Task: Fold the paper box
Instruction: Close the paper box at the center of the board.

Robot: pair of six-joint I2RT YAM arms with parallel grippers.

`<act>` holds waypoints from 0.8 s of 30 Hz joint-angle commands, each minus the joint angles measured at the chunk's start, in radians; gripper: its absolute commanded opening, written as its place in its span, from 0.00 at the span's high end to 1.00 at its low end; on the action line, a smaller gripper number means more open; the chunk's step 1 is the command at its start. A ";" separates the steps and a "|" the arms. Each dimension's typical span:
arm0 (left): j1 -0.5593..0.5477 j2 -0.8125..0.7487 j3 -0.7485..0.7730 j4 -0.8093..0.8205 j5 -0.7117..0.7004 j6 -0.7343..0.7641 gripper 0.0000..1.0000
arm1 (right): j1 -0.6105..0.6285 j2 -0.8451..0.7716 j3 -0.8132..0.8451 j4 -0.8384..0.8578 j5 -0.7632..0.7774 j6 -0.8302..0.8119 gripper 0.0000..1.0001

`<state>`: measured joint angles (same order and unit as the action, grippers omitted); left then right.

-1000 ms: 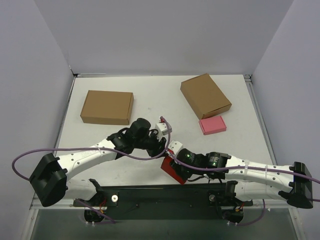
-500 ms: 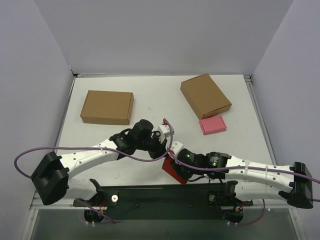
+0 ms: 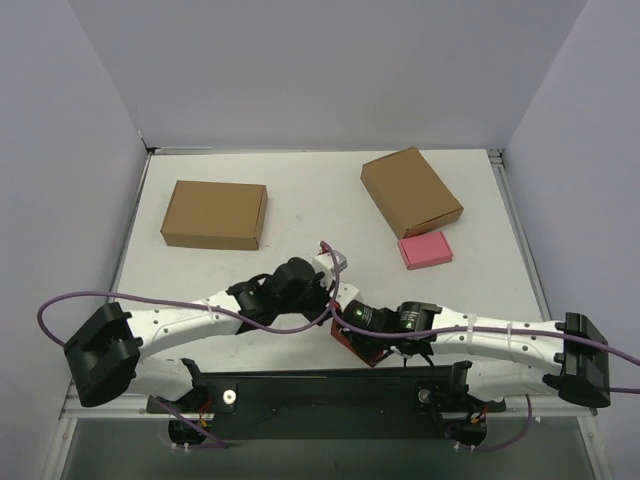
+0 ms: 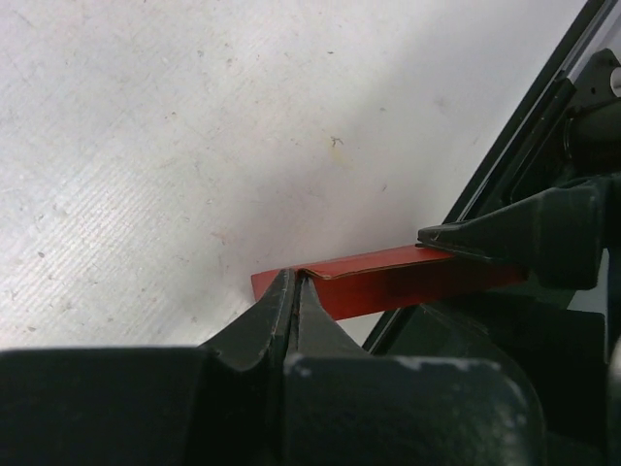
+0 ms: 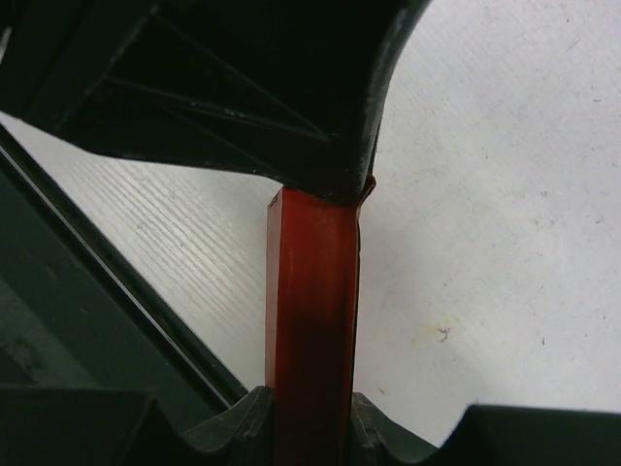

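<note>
One table (image 3: 300, 200) serves as the work surface. At its near edge is the paper box (image 3: 352, 350), judged light, thin and easily creased. Right gripper (image 5: 310, 427) clamps its folded body. Left gripper (image 4: 296, 280) pinches a flap edge, the best purchase.

The white table (image 3: 300, 190) is carrying three closed boxes, all lying flat. A brown box (image 3: 214, 214) is sitting toward the far left, well apart from a second brown box (image 3: 411, 191) at the far right, which is lying turned at an angle. A small pink box (image 3: 425, 250) is resting just beside that second one, on its near side, seemingly touching it. At the near edge the red paper box (image 3: 352, 350) is reaching partly past the table's rim — whether it is touching the surface cannot be told.
</note>
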<state>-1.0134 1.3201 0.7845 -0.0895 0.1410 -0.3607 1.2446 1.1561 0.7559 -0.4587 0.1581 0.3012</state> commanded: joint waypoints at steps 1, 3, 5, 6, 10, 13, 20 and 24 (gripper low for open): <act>-0.036 -0.010 -0.093 0.161 -0.064 -0.167 1.00 | -0.001 0.025 0.036 0.006 0.126 0.027 0.85; -0.037 -0.018 -0.125 0.204 -0.069 -0.176 1.00 | -0.002 0.031 0.022 0.025 0.133 0.030 0.85; -0.039 -0.022 -0.177 0.273 -0.069 -0.194 1.00 | -0.002 0.042 0.011 0.038 0.149 0.033 0.85; -0.043 -0.024 -0.197 0.301 -0.064 -0.205 1.00 | -0.002 0.045 0.011 0.040 0.150 0.035 0.85; -0.068 -0.015 -0.274 0.431 -0.083 -0.213 1.00 | -0.002 0.076 0.010 0.061 0.147 0.039 0.85; -0.083 -0.005 -0.327 0.491 -0.107 -0.190 1.00 | -0.002 0.083 0.000 0.083 0.136 0.041 0.85; -0.109 -0.005 -0.402 0.565 -0.158 -0.115 1.00 | -0.002 0.045 -0.036 0.107 0.116 0.038 0.85; -0.117 -0.010 -0.429 0.586 -0.184 -0.070 1.00 | -0.002 0.016 -0.064 0.127 0.081 0.036 0.85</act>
<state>-1.0935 1.2961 0.4099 0.5709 -0.0692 -0.4938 1.2453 1.1992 0.7242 -0.4137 0.2115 0.3359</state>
